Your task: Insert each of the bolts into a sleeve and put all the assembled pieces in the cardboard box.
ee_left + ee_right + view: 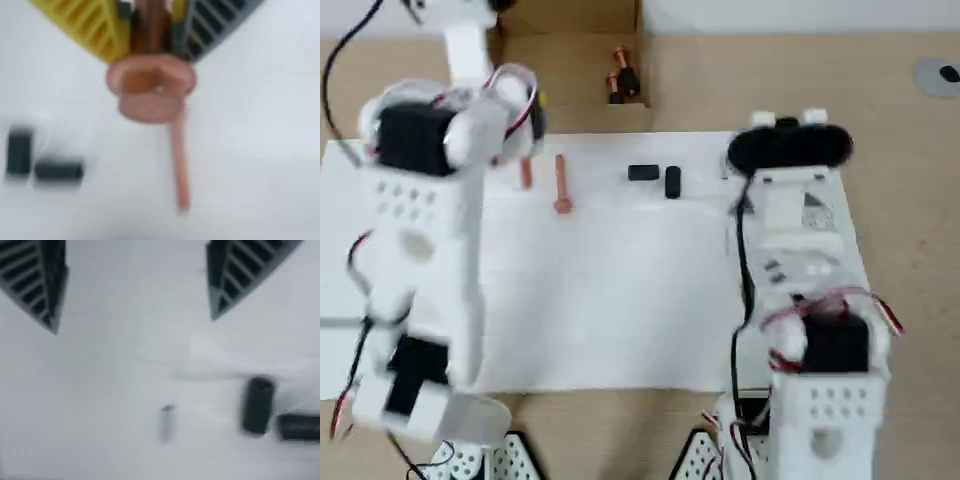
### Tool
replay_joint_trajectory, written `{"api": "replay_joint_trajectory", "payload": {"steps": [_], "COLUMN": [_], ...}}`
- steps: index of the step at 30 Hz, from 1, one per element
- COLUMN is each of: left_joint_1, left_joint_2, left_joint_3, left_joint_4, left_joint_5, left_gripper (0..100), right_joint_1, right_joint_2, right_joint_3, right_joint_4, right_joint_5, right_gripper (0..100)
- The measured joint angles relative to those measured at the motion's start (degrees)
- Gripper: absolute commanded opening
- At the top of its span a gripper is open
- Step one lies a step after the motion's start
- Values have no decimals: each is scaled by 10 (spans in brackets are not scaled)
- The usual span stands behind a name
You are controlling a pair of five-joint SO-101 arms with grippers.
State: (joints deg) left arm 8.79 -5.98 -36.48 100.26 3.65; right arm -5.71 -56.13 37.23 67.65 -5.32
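Two bolts show: your left gripper (150,47) pinches one bolt (149,80) by its shaft, above the second bolt (177,165), which lies near the white sheet's (620,300) far edge. Your right gripper (134,324) hangs spread wide, holding nothing, near the black sleeves (643,172) at that same edge.

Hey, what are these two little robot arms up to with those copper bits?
They are pairing bolts with sleeves and boxing them. The left pincer is shut on one copper bolt over the white sheet, and a second bolt lies nearby. The right pincer hangs open near two black sleeves, neither with a bolt in it. The cardboard box holds what look like finished pieces.
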Motion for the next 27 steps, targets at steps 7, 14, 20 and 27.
{"api": "replay_joint_trajectory", "payload": {"steps": [7, 14, 20, 27], "left_joint_1": [0, 0, 0, 0], "left_joint_2": [-245, -444, -579, -694], "left_joint_3": [230, 277, 338, 404], "left_joint_4": [0, 0, 0, 0], "left_joint_5": [-78, -112, -128, -164], "left_gripper": [7, 7, 7, 7], "right_joint_1": [-36, -73, -133, -138], "right_joint_2": [246, 502, 672, 790], "right_joint_3": [-105, -345, -526, -627], "right_joint_4": [-19, 33, 129, 195], "right_joint_5": [-64, -139, -156, -165], "right_gripper": [235, 235, 232, 232]}}
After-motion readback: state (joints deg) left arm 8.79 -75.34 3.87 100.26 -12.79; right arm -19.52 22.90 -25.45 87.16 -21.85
